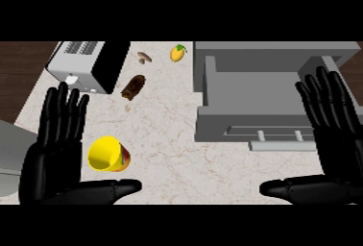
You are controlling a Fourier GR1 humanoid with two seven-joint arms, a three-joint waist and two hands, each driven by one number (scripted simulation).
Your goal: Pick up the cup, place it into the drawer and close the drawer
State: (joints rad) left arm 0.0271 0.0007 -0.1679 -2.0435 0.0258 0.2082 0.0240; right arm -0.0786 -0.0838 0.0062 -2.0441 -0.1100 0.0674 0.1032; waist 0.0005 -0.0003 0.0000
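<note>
Yellow cup (106,153) upright on table (170,134), just beside left hand (53,158). Both hands spread, holding nothing; right hand (330,144) over open drawer (259,113). Advice: curl left fingers round cup wall, lift level, clear drawer's front.

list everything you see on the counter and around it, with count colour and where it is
cup: 1, yellow with a red band, standing upright at the counter's lower left, beside the left hand
drawer: 1, grey, open, right side of the counter
toaster: 1, white and black, upper left
brown item: 1, dark brown, elongated, right of the toaster
small brown item: 1, brown, near the top edge
mango-like fruit: 1, yellow-orange with green, top centre
counter: 1, pale marbled
left hand: 1, black, open, fingers up, lower left
right hand: 1, black, open, fingers up, lower right
</note>
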